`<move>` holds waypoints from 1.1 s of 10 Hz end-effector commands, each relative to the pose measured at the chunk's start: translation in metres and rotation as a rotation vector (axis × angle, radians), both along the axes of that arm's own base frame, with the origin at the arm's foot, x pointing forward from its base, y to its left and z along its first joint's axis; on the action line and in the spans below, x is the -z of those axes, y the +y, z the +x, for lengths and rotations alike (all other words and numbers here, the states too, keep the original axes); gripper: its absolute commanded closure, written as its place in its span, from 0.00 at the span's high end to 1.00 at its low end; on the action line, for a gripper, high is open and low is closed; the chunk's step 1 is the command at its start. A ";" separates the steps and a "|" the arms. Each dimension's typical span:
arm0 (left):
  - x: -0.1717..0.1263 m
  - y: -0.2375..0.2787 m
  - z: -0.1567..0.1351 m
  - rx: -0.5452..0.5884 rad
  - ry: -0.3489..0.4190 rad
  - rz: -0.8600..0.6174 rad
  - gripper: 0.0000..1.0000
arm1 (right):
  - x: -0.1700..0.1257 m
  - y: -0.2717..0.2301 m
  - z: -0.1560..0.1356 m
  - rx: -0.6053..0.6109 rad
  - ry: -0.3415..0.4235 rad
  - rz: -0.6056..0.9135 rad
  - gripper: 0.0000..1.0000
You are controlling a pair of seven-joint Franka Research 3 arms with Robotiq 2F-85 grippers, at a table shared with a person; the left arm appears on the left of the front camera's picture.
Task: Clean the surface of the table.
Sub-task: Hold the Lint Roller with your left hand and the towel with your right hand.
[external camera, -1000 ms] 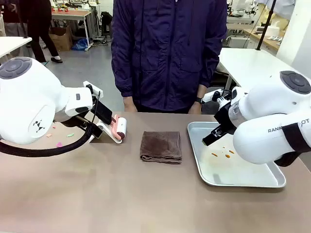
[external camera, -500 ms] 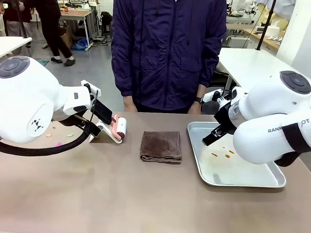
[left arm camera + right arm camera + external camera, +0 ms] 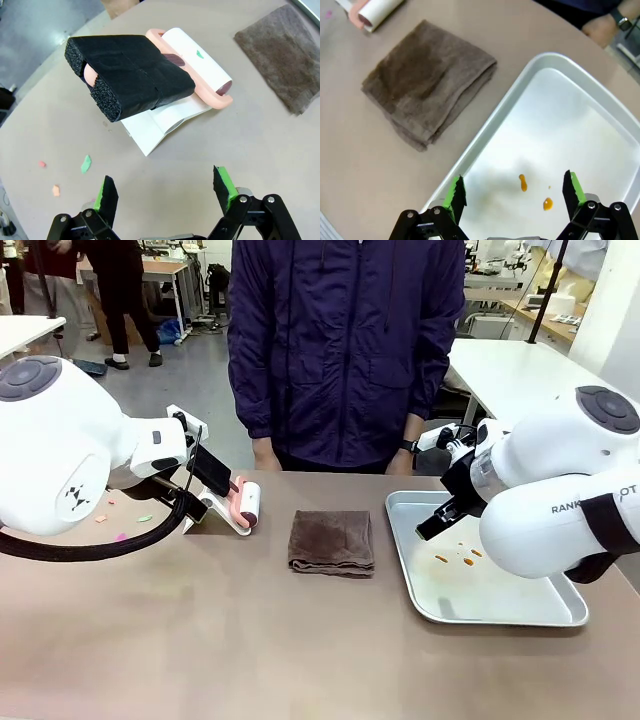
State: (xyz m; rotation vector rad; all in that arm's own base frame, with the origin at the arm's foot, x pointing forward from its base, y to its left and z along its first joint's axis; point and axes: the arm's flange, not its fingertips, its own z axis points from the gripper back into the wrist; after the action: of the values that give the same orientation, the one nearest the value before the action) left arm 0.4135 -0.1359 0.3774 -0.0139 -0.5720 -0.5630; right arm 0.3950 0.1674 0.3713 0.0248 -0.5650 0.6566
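At the left, the left gripper [image 3: 165, 186] is hovering wide open over the taupe tabletop [image 3: 250, 640], gripping nothing. Its green pads [image 3: 106, 194] are standing clear of the pink lint roller [image 3: 195, 70], which is lying just beyond them in a white holder. Small coloured scraps [image 3: 86, 163] are lying nearby. A folded brown towel [image 3: 332, 540] is lying in the middle. At the right, the right gripper [image 3: 514, 190] is hanging wide open and empty above the silver tray [image 3: 500, 600], which is carrying orange spots [image 3: 522, 183].
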 end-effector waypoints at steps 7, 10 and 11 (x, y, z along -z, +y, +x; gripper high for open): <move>-0.003 0.001 -0.007 0.037 0.032 -0.031 1.00 | -0.002 -0.003 -0.005 0.026 0.028 0.024 1.00; -0.051 0.015 -0.035 0.043 0.262 -0.233 1.00 | -0.035 -0.024 -0.033 0.216 0.275 0.215 1.00; -0.063 0.025 -0.047 0.052 0.302 -0.274 1.00 | -0.047 -0.036 -0.046 0.253 0.347 0.323 1.00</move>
State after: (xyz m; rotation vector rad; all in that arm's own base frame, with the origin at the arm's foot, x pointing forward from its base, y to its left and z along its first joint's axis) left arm 0.3699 -0.1468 0.4230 -0.3383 -0.3875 -0.5501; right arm 0.3700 0.1536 0.3956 0.2449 -0.3483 0.4138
